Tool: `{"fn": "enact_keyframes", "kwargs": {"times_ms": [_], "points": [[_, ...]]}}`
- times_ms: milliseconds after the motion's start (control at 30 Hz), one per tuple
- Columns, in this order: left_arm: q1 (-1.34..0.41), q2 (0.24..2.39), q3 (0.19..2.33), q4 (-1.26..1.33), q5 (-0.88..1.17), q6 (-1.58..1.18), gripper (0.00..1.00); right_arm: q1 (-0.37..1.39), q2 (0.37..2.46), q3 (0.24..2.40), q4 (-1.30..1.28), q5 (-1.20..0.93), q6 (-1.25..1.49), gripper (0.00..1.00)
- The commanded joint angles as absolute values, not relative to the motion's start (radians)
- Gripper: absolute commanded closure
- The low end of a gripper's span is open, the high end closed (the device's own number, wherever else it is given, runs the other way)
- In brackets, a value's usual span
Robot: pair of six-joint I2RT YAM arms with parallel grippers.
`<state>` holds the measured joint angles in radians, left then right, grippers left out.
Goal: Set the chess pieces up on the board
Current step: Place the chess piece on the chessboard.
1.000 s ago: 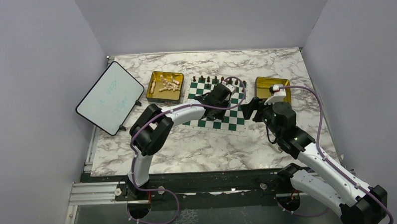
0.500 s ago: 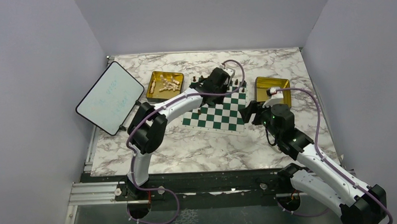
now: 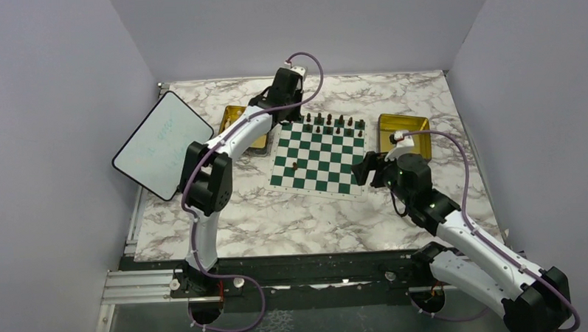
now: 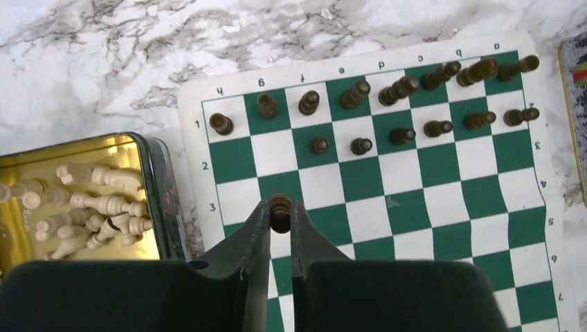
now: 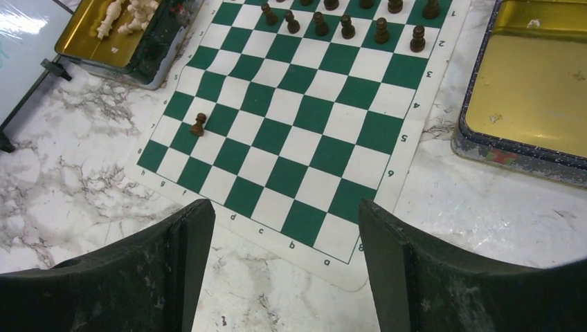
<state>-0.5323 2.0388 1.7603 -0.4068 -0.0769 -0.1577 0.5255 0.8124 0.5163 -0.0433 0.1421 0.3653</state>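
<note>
The green and white board (image 3: 328, 161) lies mid-table. Dark chess pieces (image 4: 401, 111) fill its farthest row and most of the next, and one dark pawn (image 5: 199, 124) stands alone near the front left. My left gripper (image 4: 280, 207) hangs above the board's far left edge, shut on a dark brown piece (image 4: 280, 205) whose top shows between the tips. In the top view the left gripper (image 3: 281, 107) is raised by the left tray. Cream pieces (image 4: 97, 207) lie in that tray. My right gripper (image 5: 277, 214) hovers open and holds nothing over the board's near right corner (image 5: 325, 242).
A gold tray (image 3: 234, 115) holding the cream pieces sits left of the board, partly under my left arm. Right of the board is another gold tray (image 3: 403, 128), which holds no pieces. A white tablet (image 3: 162, 145) leans at the far left. Grey walls enclose the marble table.
My left arm swung from over the board's middle to its far left corner, still shut on the dark piece. The right gripper widened and drew back slightly. The lone pawn came into view.
</note>
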Motion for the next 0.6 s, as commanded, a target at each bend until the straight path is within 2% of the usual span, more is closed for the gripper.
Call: {"fn": "enact_keyframes", "kwargs": {"times_ms": [0, 233, 567], "points": [[-0.517, 2.111, 1.848, -0.414, -0.071, -0.129, 0.90, 0.531, 0.822, 0.515, 0.016, 0.117, 0.373, 0.19], [-0.507, 2.215, 1.947, -0.419, -0.054, -0.108, 0.90, 0.531, 0.847, 0.520, 0.024, 0.100, 0.377, 0.19], [-0.506, 2.278, 1.958, -0.418, -0.053, -0.101, 0.90, 0.532, 0.876, 0.544, 0.002, 0.124, 0.357, 0.16]]}}
